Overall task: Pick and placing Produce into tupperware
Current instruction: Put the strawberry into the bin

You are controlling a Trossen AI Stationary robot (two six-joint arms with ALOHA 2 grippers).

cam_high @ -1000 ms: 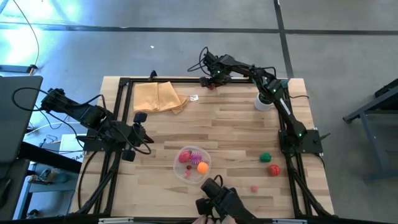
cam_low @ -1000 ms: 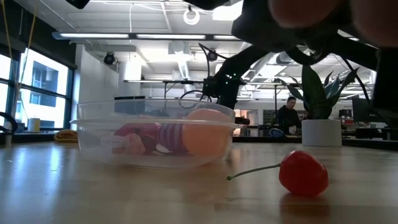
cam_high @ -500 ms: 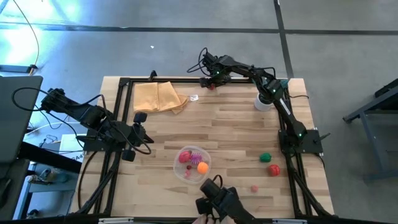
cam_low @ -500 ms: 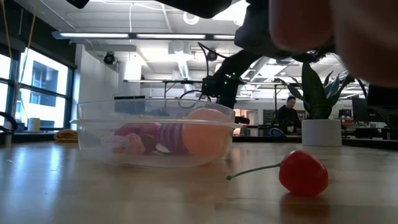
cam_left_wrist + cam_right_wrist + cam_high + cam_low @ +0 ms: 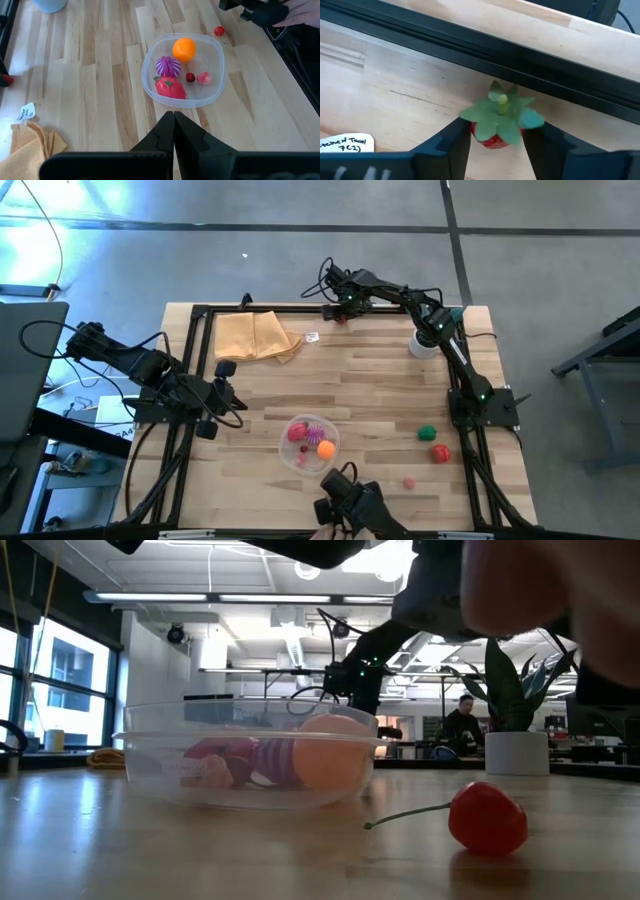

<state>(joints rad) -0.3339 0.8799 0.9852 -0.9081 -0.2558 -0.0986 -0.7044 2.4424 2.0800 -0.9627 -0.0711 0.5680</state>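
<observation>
A: Our right tool (image 5: 496, 145) is sitting at the far edge of the counter (image 5: 380, 380), its two fingers spread on either side of a red strawberry (image 5: 497, 125) with a green leafy cap. We are seeing them beside it, but contact we cannot tell.

B: And our left tool (image 5: 174, 120) is waiting at the counter's left side, fingers pressed together, holding nothing.

A: The tupperware (image 5: 310, 444) is lying near the front edge, holding an orange fruit (image 5: 184, 49), a purple striped piece (image 5: 167, 65) and other pieces.

B: We are also seeing a cherry (image 5: 488, 818) just beside it, and a green piece (image 5: 427, 433) and a red piece (image 5: 440, 452) lying well apart to its right.
</observation>
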